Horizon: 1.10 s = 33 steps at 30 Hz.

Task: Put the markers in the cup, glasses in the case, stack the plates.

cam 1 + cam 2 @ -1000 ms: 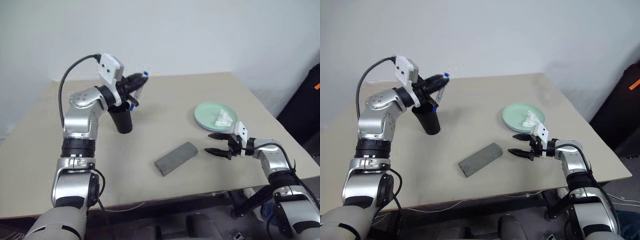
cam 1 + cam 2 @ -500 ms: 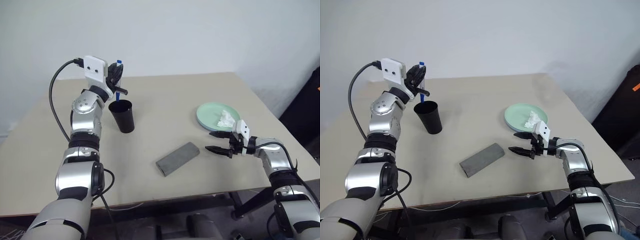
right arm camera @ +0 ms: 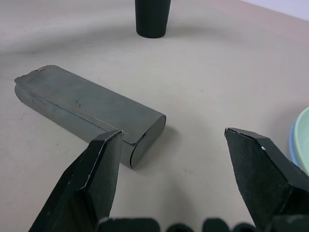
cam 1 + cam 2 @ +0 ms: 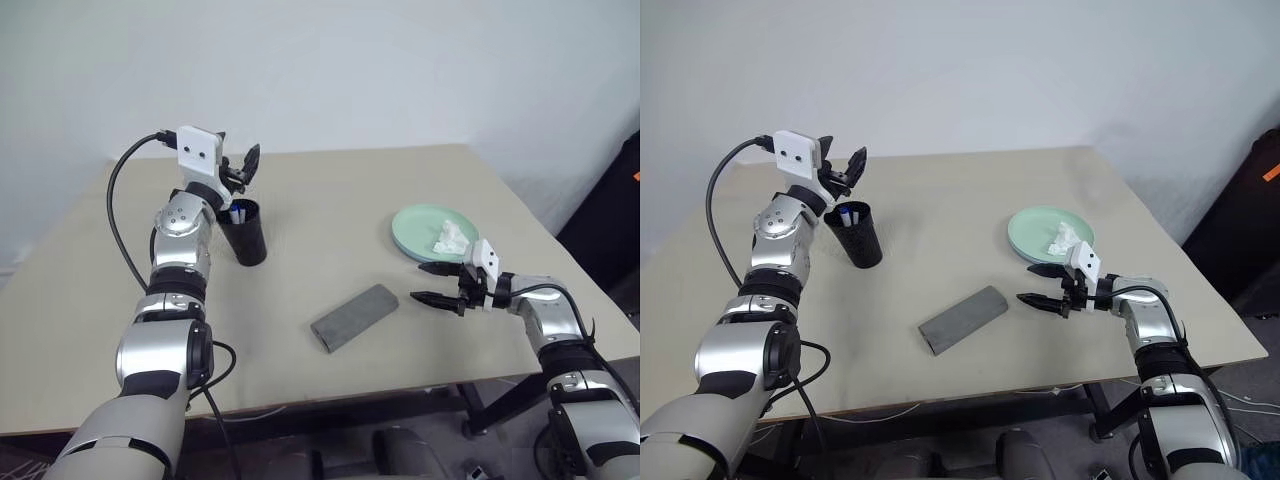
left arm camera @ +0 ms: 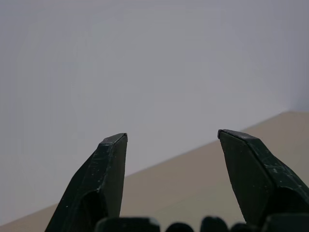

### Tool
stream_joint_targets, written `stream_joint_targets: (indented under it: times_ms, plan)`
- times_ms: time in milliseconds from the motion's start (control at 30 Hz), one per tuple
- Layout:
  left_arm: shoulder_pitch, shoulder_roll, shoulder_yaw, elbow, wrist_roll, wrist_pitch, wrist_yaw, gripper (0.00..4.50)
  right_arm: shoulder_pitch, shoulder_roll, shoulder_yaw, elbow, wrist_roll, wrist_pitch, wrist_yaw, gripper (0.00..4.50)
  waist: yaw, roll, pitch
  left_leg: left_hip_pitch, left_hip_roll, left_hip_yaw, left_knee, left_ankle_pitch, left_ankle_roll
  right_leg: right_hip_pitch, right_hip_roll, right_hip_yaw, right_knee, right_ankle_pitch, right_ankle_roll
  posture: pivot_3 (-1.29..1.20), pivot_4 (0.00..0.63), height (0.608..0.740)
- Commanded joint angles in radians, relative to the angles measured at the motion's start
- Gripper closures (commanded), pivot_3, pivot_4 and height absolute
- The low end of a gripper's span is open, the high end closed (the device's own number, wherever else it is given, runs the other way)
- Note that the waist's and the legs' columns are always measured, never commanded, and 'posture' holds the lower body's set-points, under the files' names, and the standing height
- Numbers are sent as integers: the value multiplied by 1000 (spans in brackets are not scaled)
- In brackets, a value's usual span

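**Marker dropped into the cup; left gripper now empty**

The marker (image 4: 844,213) stands inside the cup (image 4: 861,238), its blue end just showing at the rim. Half a second ago it was still pinched upright in the left gripper (image 4: 843,172) above the cup; now that gripper hangs just above and behind the rim with its fingers spread wide and nothing between them (the left wrist view shows only bare wall and table edge past the two fingers). So the release has happened, and the marker part of the task looks done for the one marker I can make out.

Outward from the cup: the case (image 4: 961,319) lies closed on the table, nearer the robot and toward its right. Beyond the case, further right, the mint plate (image 4: 1035,228) sits on a blue one whose rim peeks out beneath it, with a crumpled tissue (image 4: 1063,238) on top. The right gripper (image 4: 1037,285) hovers between case and plates, unmoved over the last second, fingers wide apart and holding nothing.

The glasses I cannot see; whether they are in the closed case cannot be told.
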Motion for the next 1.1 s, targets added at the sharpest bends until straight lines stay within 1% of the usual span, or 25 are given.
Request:
stream_joint_targets:
  times_ms: [33, 67, 133, 200, 267, 367, 467, 600, 733, 900, 1100]
  plan:
    - [-53, -7, 6, -51, -19, -1, -24, 1359, -25, -12, -17, -32, 8, -5, -5, 836, 0, 0, 0, 0, 0, 0, 0, 0, 0, 0, 0, 0, 0, 0, 0, 0, 0, 740]
    - [-53, -9, 8, -57, -23, 4, -32, 1359, -26, -13, -17, -31, 8, -5, -6, 836, 0, 0, 0, 0, 0, 0, 0, 0, 0, 0, 0, 0, 0, 0, 0, 0, 0, 740]
    - [-26, -23, -1, -141, -76, 69, -144, 1359, -29, -10, -22, -32, 11, -8, -13, 836, 0, 0, 0, 0, 0, 0, 0, 0, 0, 0, 0, 0, 0, 0, 0, 0, 0, 740]
    - [17, -32, -9, -247, -135, 165, -254, 1359, -30, -8, -28, -33, 14, -10, -24, 836, 0, 0, 0, -1, 0, 0, 0, 0, 0, 0, 0, 0, 0, 0, 0, 0, 0, 740]
    - [77, -31, -9, -361, -195, 281, -327, 1359, -33, -4, -37, -37, 24, -2, -34, 836, -1, 0, 0, -1, 0, 0, 0, 0, 0, 0, 0, 0, 0, 0, 0, 0, 0, 740]
    - [167, -22, -15, -501, -238, 401, -376, 1359, -34, -6, -44, -41, 32, 5, -36, 836, -6, 0, 0, 0, 0, 0, -1, -1, 0, 0, 0, 1, 0, 0, 0, 0, 0, 740]
    - [311, 4, -50, -645, -237, 471, -426, 1359, -28, -9, -51, -50, 32, 8, -36, 836, -13, 1, 0, 1, 1, 0, -2, 0, 0, 0, 1, 1, 1, 0, 0, 0, 0, 740]
    - [464, 33, -91, -742, -192, 464, -443, 1359, -12, -15, -69, -71, 46, 24, -43, 836, -13, 0, 0, 1, 1, 0, -1, 0, 0, 0, 1, 1, 1, -1, -2, 0, 0, 740]
    - [576, 43, -99, -755, -178, 437, -443, 1359, 15, -24, -83, -94, 50, 40, -49, 836, -10, 0, 0, 2, 2, -1, -1, 0, 0, 0, 0, 2, 0, -2, -2, 0, 0, 740]
    - [613, 18, -92, -736, -179, 390, -422, 1359, 44, -54, -113, -105, 60, 63, -58, 836, 1, 1, 0, 1, 2, -1, -1, 0, -1, -1, -1, 1, 0, -2, -3, 0, 0, 740]
    - [603, -8, -118, -725, -157, 349, -409, 1359, 91, -112, -147, -122, 87, 103, -41, 836, 0, 0, 0, 1, 1, 0, -1, 0, -1, -1, -1, 1, 0, -2, -3, 0, 0, 740]
